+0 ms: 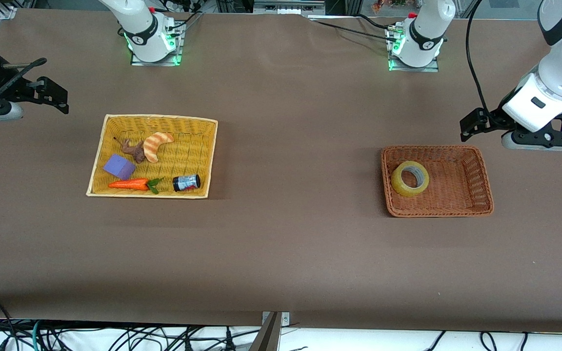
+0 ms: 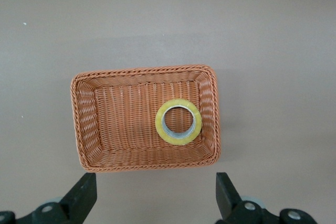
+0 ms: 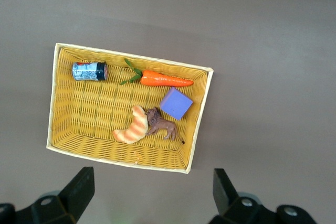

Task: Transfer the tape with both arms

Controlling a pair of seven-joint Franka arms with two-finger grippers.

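Observation:
The tape [image 1: 410, 178], a yellowish ring with a grey core, lies in a brown wicker basket [image 1: 485, 195] at the left arm's end of the table. It also shows in the left wrist view [image 2: 178, 121], inside the basket [image 2: 84, 124]. My left gripper [image 1: 472, 125] hangs in the air over the bare table beside this basket; it is open and empty in the left wrist view [image 2: 156, 195]. My right gripper [image 1: 57, 97] hangs over the table beside the yellow basket at the right arm's end; it is open and empty [image 3: 152, 187].
A yellow wicker basket [image 1: 154, 119] holds a toy croissant [image 1: 158, 144], a brown toy lion [image 1: 132, 150], a purple block [image 1: 119, 166], a toy carrot [image 1: 130, 184] and a small black can [image 1: 186, 183]. Brown tabletop lies between the baskets.

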